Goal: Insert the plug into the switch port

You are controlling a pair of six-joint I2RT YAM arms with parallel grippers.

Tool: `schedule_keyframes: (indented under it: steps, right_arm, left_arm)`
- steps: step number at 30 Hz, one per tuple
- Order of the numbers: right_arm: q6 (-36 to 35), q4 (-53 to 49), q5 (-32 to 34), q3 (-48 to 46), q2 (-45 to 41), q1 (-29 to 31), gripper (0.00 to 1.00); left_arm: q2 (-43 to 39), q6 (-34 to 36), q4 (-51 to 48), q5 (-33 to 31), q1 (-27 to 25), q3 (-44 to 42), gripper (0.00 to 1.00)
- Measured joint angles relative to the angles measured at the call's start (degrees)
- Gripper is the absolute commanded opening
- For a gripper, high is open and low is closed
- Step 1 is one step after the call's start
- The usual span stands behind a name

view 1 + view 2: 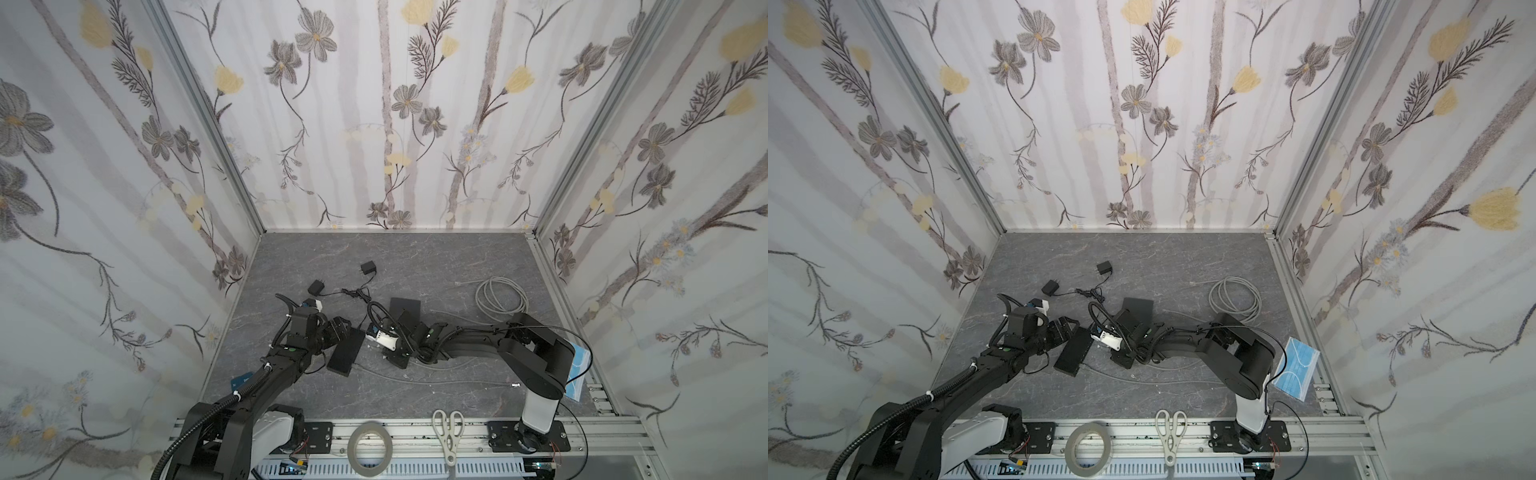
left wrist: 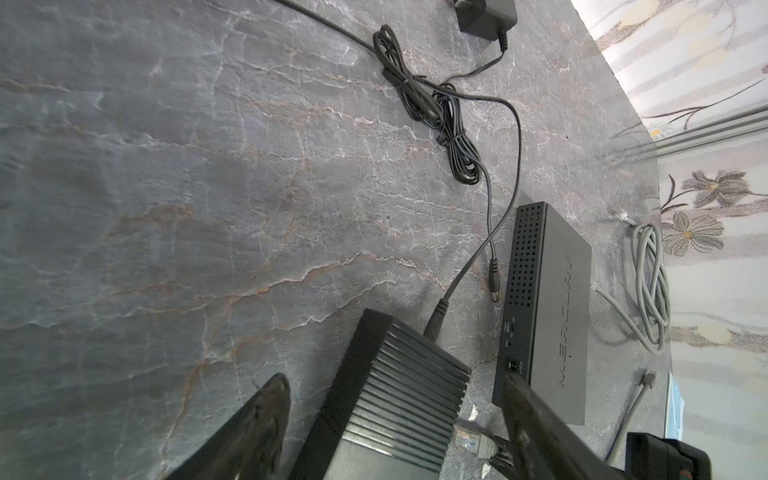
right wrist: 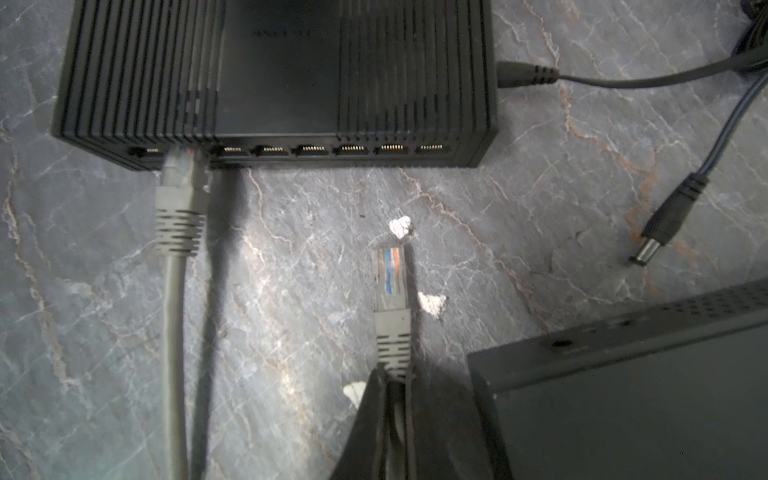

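The switch [image 3: 274,83] is a black ribbed box lying on the grey table, with a row of ports along its near face; it also shows in both top views [image 1: 345,351] [image 1: 1073,353]. My right gripper [image 3: 392,382] is shut on the grey boot of the plug [image 3: 390,270]. The plug's clear tip points at the port row from a short distance away. My left gripper [image 2: 395,419] is open, one finger on each side of the switch with a gap at both. In the left wrist view the plug [image 2: 467,440] lies just off the switch's port face.
Another grey cable [image 3: 178,195] sits in a port near one end. A power lead [image 3: 523,75] enters the switch's side. A second black box [image 2: 548,299] and a loose barrel plug [image 3: 660,228] lie close by. A cable coil [image 1: 500,299], adapters [image 1: 367,267], scissors [image 1: 448,432] and tape [image 1: 370,442] lie around.
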Motion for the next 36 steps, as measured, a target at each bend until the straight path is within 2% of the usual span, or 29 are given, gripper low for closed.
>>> schedule_keyframes:
  steps: [15,26,36]
  right_arm:
    - [0.6,0.3,-1.4,-1.3,-3.1,1.1,0.0]
    - [1.7,0.3,-1.3,1.1,-1.0,1.9,0.0]
    - [2.6,0.3,-0.8,3.3,0.9,2.6,0.0]
  left_arm:
    - [7.0,-0.1,3.1,2.2,0.0,1.4,0.78]
    - [8.8,-0.3,4.7,3.5,-0.1,1.4,0.77]
    - [14.0,-1.0,7.6,5.2,-0.5,3.0,0.77]
